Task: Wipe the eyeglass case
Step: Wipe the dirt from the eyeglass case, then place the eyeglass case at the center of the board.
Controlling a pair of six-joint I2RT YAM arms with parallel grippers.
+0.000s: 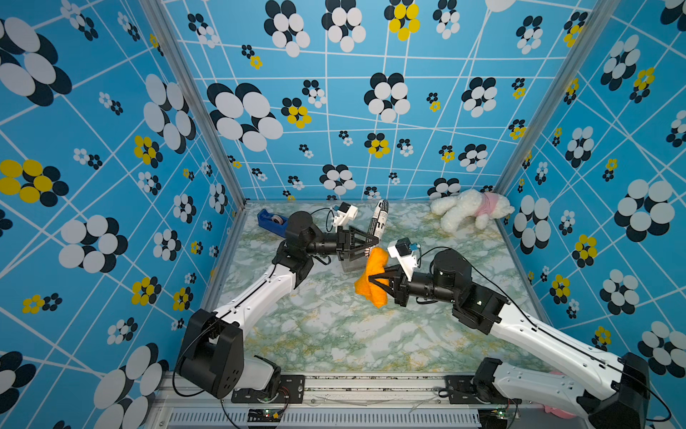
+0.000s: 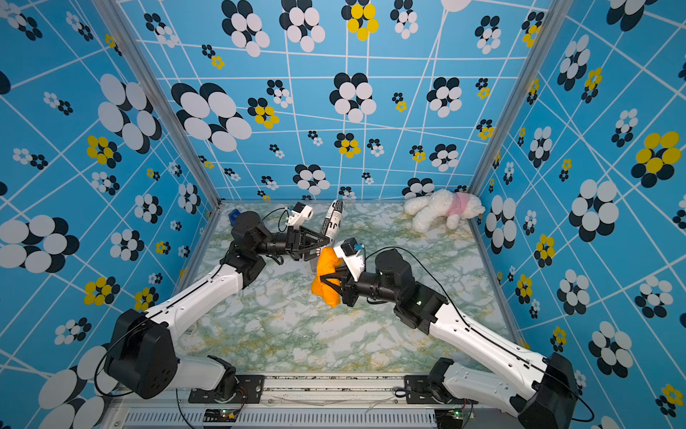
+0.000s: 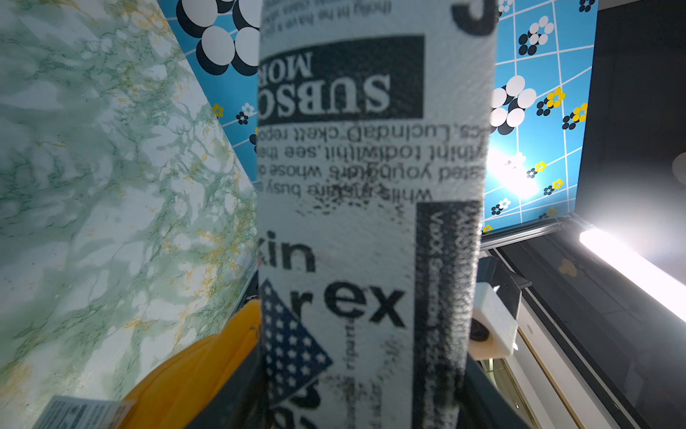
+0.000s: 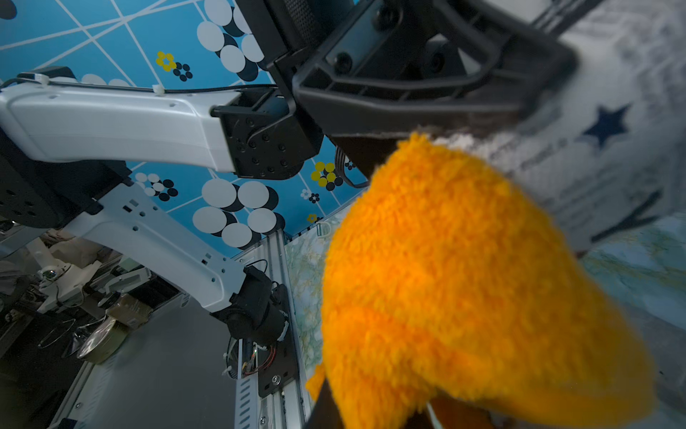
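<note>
Orange cloth (image 1: pixel 376 260): hanging clamped in right tool (image 1: pixel 369 278), touching case's lower end.
Eyeglass case (image 1: pixel 380 219): rising from left tool's (image 1: pixel 374 243) clamp, beyond cloth.

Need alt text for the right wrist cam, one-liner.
A fluffy orange cloth fills the foreground, its edge up against a newsprint-patterned eyeglass case gripped by the left tool. Behind, the white left arm and a blue flowered wall.

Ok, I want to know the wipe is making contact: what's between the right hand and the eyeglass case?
The orange cloth, clamped in the right hand, fills that gap; its top reaches the eyeglass case. Right wrist view shows it best.
</note>
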